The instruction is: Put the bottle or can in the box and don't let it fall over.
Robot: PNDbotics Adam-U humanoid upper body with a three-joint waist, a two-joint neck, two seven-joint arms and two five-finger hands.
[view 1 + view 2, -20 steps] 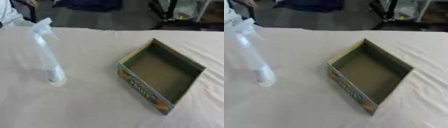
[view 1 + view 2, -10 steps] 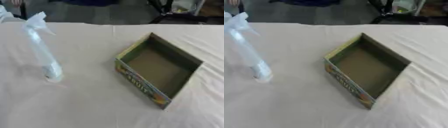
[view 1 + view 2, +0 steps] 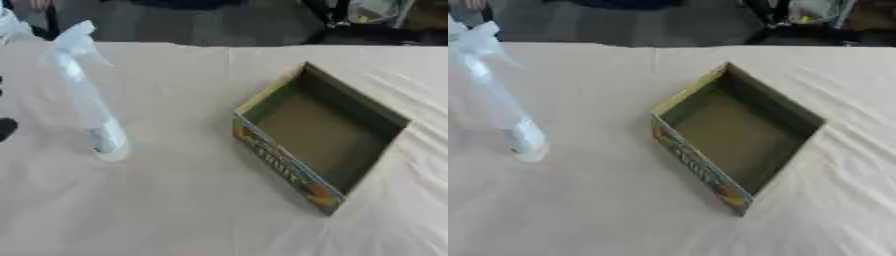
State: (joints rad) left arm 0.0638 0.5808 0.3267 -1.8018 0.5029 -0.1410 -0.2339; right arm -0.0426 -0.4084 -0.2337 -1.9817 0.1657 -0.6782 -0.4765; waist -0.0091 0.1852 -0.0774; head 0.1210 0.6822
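A dark sliver of the left hand [image 3: 5, 128] has just appeared at the edge, too little showing to tell its opening; the spray bottle [image 3: 87, 106] stands upright near its right, the empty box [image 3: 282, 169] well beyond, so the reach looks barely begun

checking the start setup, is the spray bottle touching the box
Apart. The left eye view shows bare tablecloth between the upright spray bottle and the box.
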